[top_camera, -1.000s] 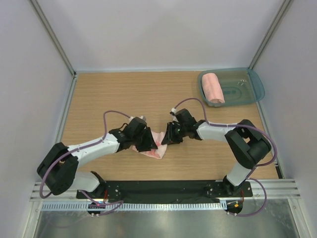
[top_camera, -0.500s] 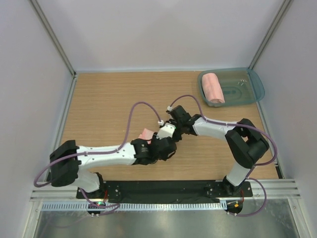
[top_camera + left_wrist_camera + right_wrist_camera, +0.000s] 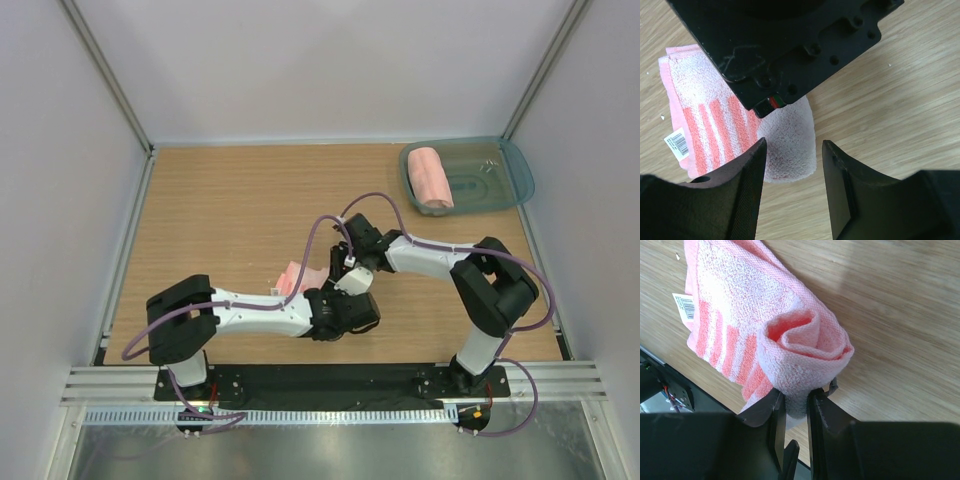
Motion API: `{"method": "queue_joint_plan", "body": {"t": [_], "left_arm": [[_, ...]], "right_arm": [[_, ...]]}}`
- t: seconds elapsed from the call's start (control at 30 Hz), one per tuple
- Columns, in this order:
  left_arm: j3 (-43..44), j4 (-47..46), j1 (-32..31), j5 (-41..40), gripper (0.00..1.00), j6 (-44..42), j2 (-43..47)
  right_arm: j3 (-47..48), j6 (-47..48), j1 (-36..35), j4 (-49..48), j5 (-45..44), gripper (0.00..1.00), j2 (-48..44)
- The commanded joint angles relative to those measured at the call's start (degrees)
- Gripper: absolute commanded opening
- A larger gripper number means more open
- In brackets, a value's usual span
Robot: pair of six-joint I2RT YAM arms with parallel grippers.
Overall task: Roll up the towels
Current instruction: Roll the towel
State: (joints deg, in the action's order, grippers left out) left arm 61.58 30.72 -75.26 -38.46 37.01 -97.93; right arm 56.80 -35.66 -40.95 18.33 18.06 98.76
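The striped towel (image 3: 765, 335), a salmon-pink terry cloth with a looped, nubbly pile and a band of reddish stripes, is seen lying near the middle of the counter (image 3: 220, 210). One end has been coiled into a loose spiral whose soft folds are visible end-on in the right wrist view. The other end is spread flat on the wood. A small white barcode label (image 3: 676, 143) is attached at the flat end's edge.

The coiled end is pinched from above by the right gripper (image 3: 796, 403). Its black fingers are closed tightly on the cloth, so that a fold of terry is squeezed between them.

The left gripper (image 3: 794, 155) is held just above the same towel, close beside the right one. Its two matte black fingers stand apart, and nothing is clasped between them. The towel's rounded pale end is seen through the gap. The right gripper's black, scuffed, bolted body fills the top of the left wrist view.

The second towel, a plain pink rolled towel (image 3: 430, 178), is laid as a thick cylinder at the left side of a translucent teal plastic bin (image 3: 495, 185) with rounded corners. The bin is set at the far right corner of the counter, well apart from both grippers. The counter's surface is a light wood-grain laminate.
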Motion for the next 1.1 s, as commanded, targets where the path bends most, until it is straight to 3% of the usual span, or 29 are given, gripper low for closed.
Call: {"method": "queue_joint_plan", "body": {"t": [0.0, 0.33, 0.57, 0.8, 0.93, 1.07], "left_arm": [[-1.4, -2.2, -0.2, -1.9, 0.50, 0.9, 0.2], [-8.8, -7.8, -1.6, 2.8, 0.49, 4.3, -2.4], [-11.0, -10.9, -1.6, 1.8, 0.47, 5.4, -4.0], [-10.6, -10.4, -1.3, -1.1, 0.30, 6.5, -3.8], [-11.8, -10.9, -0.3, -0.4, 0.17, 7.0, -2.4], [-13.4, -11.8, 0.7, 0.4, 0.09, 6.8, -0.8]], "right_arm": [[2.0, 1.0, -0.4, 1.2, -0.2, 0.21, 0.1], [5.0, 0.0, -0.4, 2.9, -0.1, 0.23, 2.2], [5.4, -0.3, -0.4, 3.2, 0.3, 0.25, 2.9], [5.0, -0.4, -0.3, 3.5, 1.0, 0.27, 2.3], [4.9, 0.1, -0.4, 3.6, 1.9, 0.34, 2.0], [6.2, 1.6, 0.3, 5.8, 0.1, 0.55, 2.0]]}}
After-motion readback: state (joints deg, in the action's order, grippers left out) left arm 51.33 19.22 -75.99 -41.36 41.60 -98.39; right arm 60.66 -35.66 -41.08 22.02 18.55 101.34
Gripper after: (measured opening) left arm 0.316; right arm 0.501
